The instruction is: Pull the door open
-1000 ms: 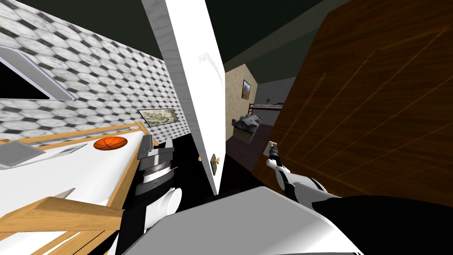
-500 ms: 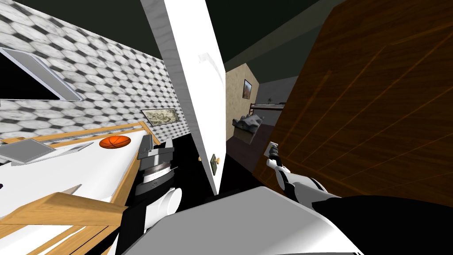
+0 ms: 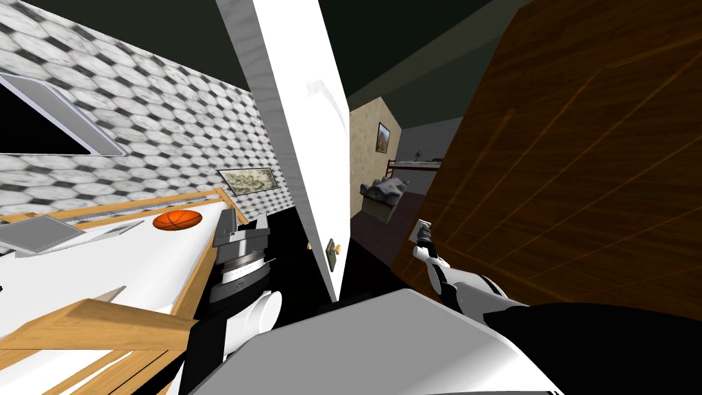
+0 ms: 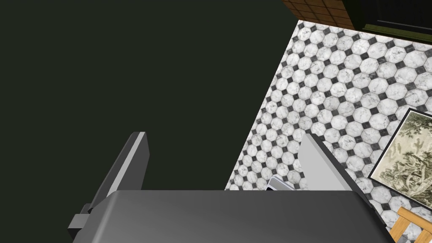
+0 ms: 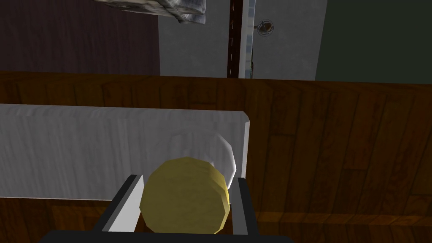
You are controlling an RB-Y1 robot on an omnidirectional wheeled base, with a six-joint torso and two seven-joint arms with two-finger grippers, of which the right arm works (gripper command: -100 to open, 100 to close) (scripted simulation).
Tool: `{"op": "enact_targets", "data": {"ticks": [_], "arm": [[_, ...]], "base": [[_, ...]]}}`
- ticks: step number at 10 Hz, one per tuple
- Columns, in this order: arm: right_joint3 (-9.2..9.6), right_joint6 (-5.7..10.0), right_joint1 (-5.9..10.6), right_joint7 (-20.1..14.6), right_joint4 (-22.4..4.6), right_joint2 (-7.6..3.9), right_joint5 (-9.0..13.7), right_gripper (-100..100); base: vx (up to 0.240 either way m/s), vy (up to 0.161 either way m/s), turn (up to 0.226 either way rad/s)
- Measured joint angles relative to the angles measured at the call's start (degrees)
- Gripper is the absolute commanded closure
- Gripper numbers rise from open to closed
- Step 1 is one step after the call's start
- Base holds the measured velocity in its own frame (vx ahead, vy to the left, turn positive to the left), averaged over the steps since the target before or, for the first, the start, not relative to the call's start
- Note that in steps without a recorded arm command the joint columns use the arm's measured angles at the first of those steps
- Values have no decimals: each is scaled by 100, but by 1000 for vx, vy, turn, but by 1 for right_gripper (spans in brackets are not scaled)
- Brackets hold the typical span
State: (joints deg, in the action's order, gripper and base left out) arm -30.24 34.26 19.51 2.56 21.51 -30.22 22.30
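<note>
1. Two blade fingers of the right gripper [image 5: 187, 179] pinch the yellow knob [image 5: 185, 198], one on each side: a narrow, full grip.
2. That knob sits on a pale band by the edge of the brown wooden door [image 3: 583, 171]. In the head view the door spreads from 12 to 4 o'clock, with the gripper at its 8 o'clock edge.
3. Handling call: it's a big stiff panel, likely heavy, swinging on hinges. The round knob looks smooth and could slip, so grip square across its widest part and pull along the arc.
4. At 9 o'clock of that hand stands a white door [image 3: 301, 137], edge-on.
5. Further toward 9 o'clock, the left gripper [image 4: 223, 141] hangs spread wide, empty.
6. An orange ball [image 3: 177, 219] lies at 9 o'clock of it.
</note>
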Motion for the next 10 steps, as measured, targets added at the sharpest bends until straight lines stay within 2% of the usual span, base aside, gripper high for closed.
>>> {"op": "enact_targets", "data": {"ticks": [1,2,3,4,7,8,9,10], "arm": [[91,123,141,-91,-257,-80,-52,100],[65,42,35,-58,28,0,-37,100],[122,4,64,-76,37,-1,-70,100],[160,-58,11,-88,183,58,-93,100],[367,42,151,-228,-76,76,-212,100],[348,-40,62,-197,108,148,-201,100],[298,-263,-137,-100,624,273,-176,100],[377,-198,-6,-150,451,223,-219,100]], "base": [[-181,23,48],[-223,50,46],[-226,59,45],[-197,81,25],[-153,59,15],[-151,45,23],[-167,29,14],[-91,12,28]]}}
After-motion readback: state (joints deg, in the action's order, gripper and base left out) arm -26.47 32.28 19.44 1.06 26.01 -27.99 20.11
